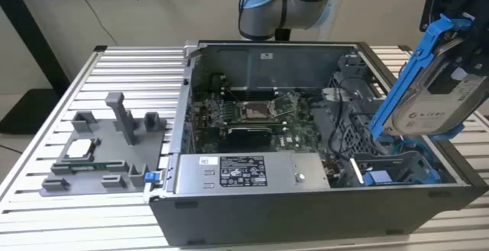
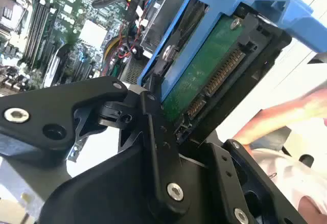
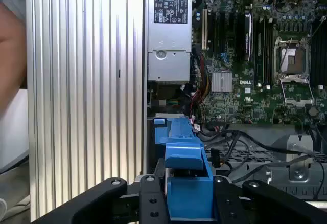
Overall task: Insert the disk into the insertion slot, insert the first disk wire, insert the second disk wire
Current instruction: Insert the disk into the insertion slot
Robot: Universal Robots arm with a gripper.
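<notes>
- Black metal comes first: in both wrist views we see the robot's black gripper [image 3: 189, 207] squeezed tight on the disk, one finger on each side.
- The flat silver disk [image 1: 437, 99] with a white label sits in a bright blue plastic frame. In the second wrist view we see its green board side [image 2: 204, 75].
- In the exterior view the disk is up in the air, standing on its edge and leaning, at the exterior view's right. It is not in the slot.
- Just under its low end we see the insertion slot [image 1: 393, 168], a grey metal bay with bright blue rails, inside the open grey computer case [image 1: 306, 219].
- Black wires [image 3: 240, 139] lie in the case near the bay.
- Next to the bay is a grey power box [image 1: 243, 173] with a label.
- Behind that lies the green main board [image 1: 252, 116].
- The case rests on a silver ribbed metal table [image 1: 114, 62], and a grey plastic parts holder [image 1: 99, 148] sits beside it.
- Farthest back we see the silver and blue robot arm [image 1: 287, 4].
</notes>
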